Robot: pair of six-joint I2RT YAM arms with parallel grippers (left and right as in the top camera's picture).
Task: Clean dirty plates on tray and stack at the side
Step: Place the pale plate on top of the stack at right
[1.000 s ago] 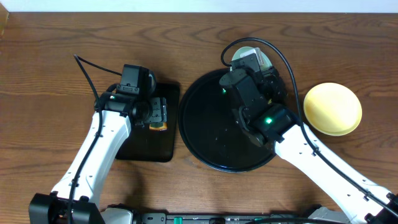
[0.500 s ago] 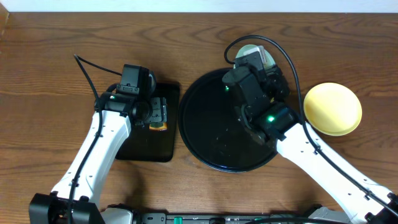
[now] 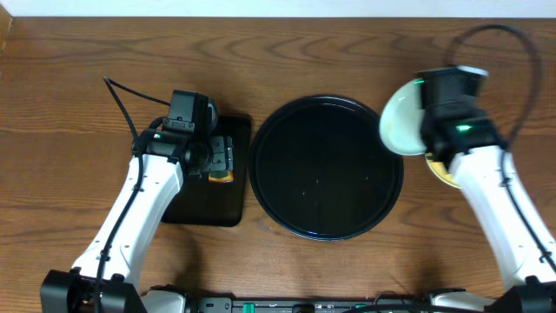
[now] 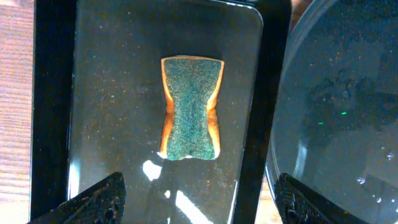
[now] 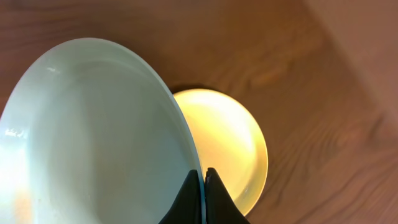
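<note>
My right gripper is shut on the rim of a pale blue plate, held tilted in the air above the pale yellow plate on the table. In the overhead view the blue plate hangs over the right rim of the round black tray, and only a sliver of the yellow plate shows under my right arm. My left gripper is open above the small black rectangular tray, just short of the sponge. A third plate is not in view.
The rectangular tray lies left of the round tray, with the green-topped orange sponge on it. My left arm reaches over it from the front left. Wooden table surrounds both trays.
My right arm has swung from the back of the round tray to the right, carrying the blue plate over the yellow plate. The left arm has not moved.
</note>
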